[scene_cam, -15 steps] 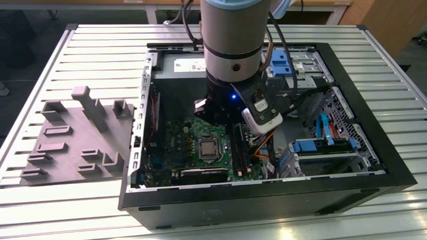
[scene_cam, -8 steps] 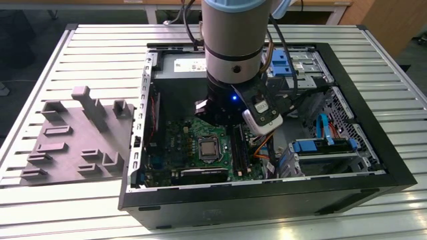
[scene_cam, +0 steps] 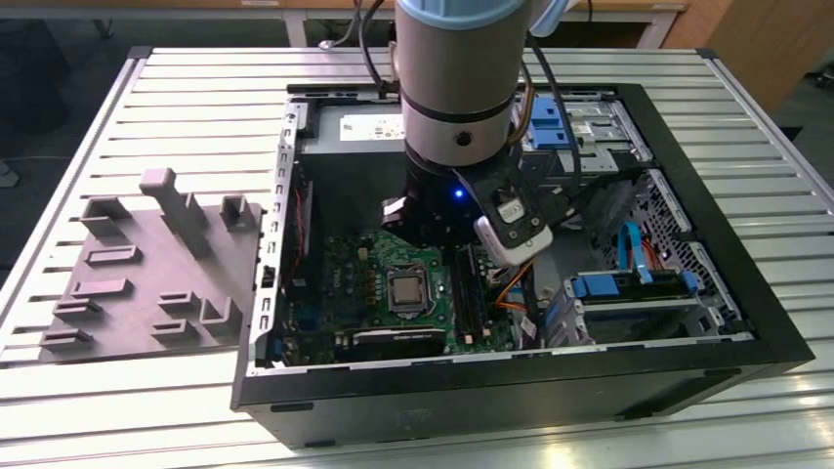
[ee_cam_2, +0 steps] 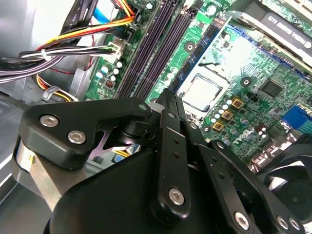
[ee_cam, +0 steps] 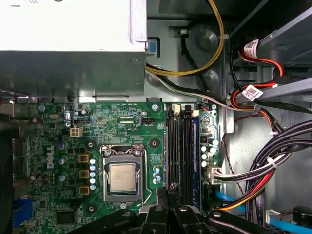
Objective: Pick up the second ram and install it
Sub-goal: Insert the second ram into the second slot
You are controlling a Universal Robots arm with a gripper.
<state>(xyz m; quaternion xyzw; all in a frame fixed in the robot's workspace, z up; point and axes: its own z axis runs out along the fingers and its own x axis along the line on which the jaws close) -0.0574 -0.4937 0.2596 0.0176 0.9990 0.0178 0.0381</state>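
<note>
Note a slatted metal table (scene_cam: 170, 88) filling the exterior view, ridges running side to side. Beyond its far edge, see dark floor (scene_cam: 26, 117) on the exterior view's left and a wood-coloured panel (scene_cam: 769, 49) on the exterior view's right. Find a black case (scene_cam: 521, 396) lying open on the table, a grey tray (scene_cam: 131, 293) of upright posts just beside it toward the exterior view's left. Log the arm (scene_cam: 456, 88) reaching down into the case over the green board (scene_cam: 352, 264).

In both wrist views, place the gripper (ee_cam: 168, 194) (ee_cam_2: 167, 100) low over the slots (ee_cam: 183, 146) beside the CPU (ee_cam: 122, 176). Read the jaws as clenched, pads nearly meeting on a thin dark edge. Take that edge for the ram (ee_cam: 170, 170), standing on edge in line with the slot nearest the CPU; cannot separate it cleanly from the slot beneath. Spot a blue-green stick (ee_cam: 196, 151) seated in the slot farthest from the CPU. Record bundled cables (ee_cam: 273, 161), black, red, orange and yellow, along the case wall next to the slots, and a grey metal box (ee_cam: 68, 44) abutting the board's edge.
</note>
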